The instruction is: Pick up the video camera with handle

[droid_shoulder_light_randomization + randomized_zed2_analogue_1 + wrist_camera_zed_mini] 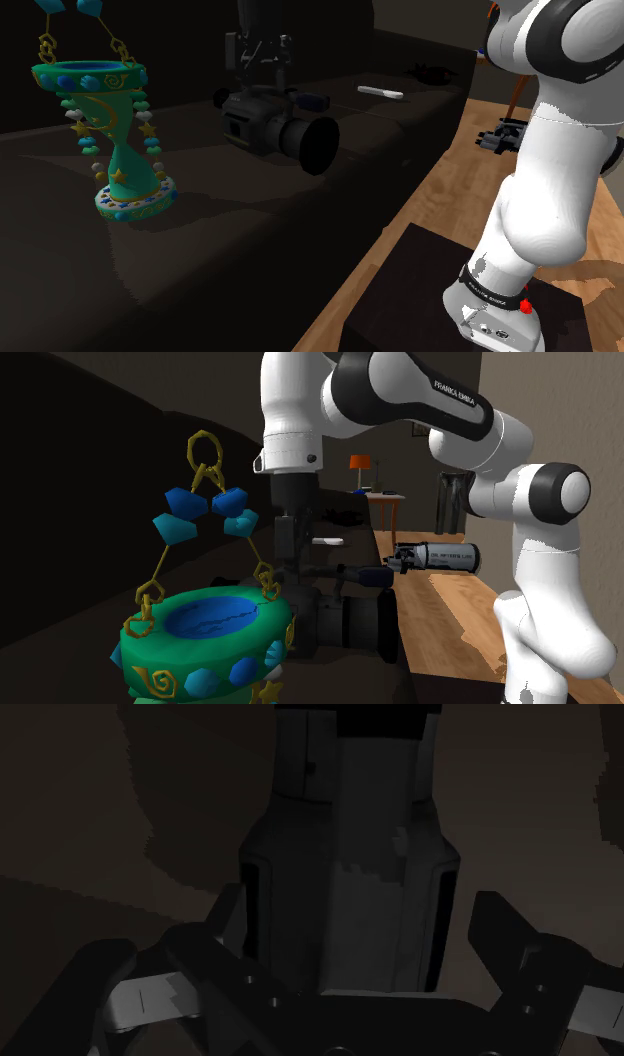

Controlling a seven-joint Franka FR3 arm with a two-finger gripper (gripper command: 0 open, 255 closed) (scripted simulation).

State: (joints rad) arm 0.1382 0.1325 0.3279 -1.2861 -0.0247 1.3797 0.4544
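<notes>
The video camera (pixel 275 125) is black, with a big round lens and a handle on top, and it stands on the dark surface (pixel 250 240) near its middle. My gripper (pixel 260 62) hangs straight above it, open, fingers pointing down close over the handle. The second exterior view puts the gripper (pixel 290 547) right over the camera (pixel 340 617), partly behind the teal ornament. Seen from the wrist, the camera's body (pixel 350 904) lies between the spread fingers (pixel 130 994), which do not touch it.
A teal hourglass-shaped ornament (pixel 115 130) with gold chains and blue gems stands at the shoulder view's left, close to the camera. Farther back lies a white stick (pixel 380 92). A small dark device (pixel 505 135) rests on the wooden floor beyond the surface's edge.
</notes>
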